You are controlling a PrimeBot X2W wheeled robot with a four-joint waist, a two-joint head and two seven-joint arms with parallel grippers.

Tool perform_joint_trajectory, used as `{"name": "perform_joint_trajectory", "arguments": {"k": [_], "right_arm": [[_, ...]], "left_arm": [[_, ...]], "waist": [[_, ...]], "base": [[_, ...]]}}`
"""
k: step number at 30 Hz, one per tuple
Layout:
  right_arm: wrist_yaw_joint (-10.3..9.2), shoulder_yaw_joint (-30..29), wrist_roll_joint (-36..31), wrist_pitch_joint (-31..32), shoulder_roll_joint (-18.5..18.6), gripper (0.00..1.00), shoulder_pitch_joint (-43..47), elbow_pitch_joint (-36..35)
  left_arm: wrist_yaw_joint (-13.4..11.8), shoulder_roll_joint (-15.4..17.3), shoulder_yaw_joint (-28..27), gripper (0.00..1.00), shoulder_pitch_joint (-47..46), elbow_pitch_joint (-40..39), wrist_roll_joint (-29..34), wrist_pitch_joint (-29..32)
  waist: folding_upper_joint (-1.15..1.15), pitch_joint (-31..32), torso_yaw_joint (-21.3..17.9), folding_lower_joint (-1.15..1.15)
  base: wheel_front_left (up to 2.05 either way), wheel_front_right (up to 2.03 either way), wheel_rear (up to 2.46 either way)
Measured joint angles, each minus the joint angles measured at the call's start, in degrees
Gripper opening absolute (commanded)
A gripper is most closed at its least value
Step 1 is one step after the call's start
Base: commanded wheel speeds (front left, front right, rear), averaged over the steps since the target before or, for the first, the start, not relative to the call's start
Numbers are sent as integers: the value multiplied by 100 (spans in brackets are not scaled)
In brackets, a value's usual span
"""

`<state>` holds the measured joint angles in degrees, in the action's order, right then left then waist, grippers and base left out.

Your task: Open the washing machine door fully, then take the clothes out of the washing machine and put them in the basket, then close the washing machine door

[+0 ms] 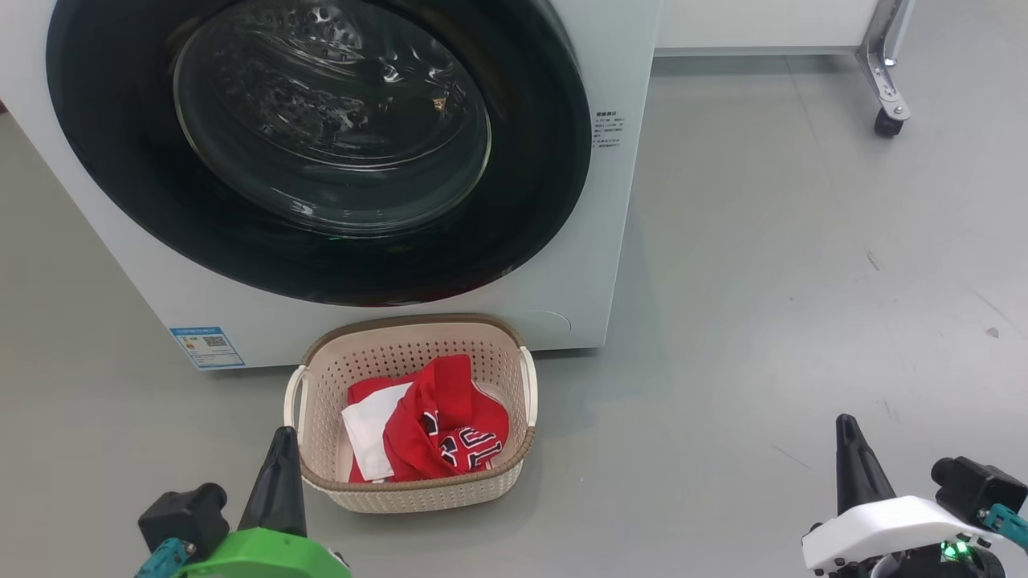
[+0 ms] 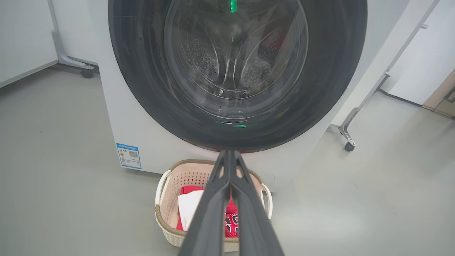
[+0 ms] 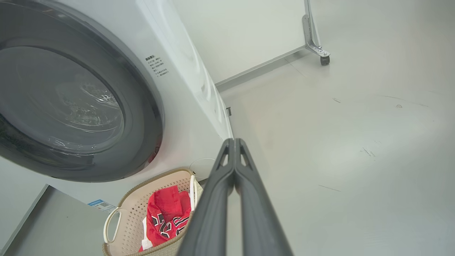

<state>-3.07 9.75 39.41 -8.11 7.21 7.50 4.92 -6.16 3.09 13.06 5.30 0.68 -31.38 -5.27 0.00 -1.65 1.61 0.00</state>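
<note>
The washing machine (image 1: 618, 201) stands white on the grey floor, its round black-rimmed door (image 1: 317, 152) flat against the front. In front of it sits the cream basket (image 1: 418, 491) holding red clothes (image 1: 446, 425) with white trim and lettering. My left gripper (image 1: 283, 437) hangs low just left of the basket, fingers together and empty. My right gripper (image 1: 845, 425) is low at the right over bare floor, also shut on nothing. The left wrist view has the door (image 2: 238, 71) and the basket (image 2: 167, 227) behind the shut fingers (image 2: 217, 199). In the right wrist view the basket (image 3: 131, 209) lies at lower left.
A blue label (image 1: 207, 347) is on the machine's lower left corner. A metal frame leg with a caster (image 1: 887, 120) stands at the far right. Grey floor stretches to the right of the machine.
</note>
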Motion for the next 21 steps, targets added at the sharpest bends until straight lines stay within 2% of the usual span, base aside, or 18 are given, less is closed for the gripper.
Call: {"name": "perform_joint_trajectory", "arguments": {"k": [21], "right_arm": [[201,-326,1414,286,-16,0,-188,190]], "left_arm": [[274,101,-307,0,-38,223,-1691,176]], "waist": [[0,32,-43,0]], "base": [[0,0,0]]}}
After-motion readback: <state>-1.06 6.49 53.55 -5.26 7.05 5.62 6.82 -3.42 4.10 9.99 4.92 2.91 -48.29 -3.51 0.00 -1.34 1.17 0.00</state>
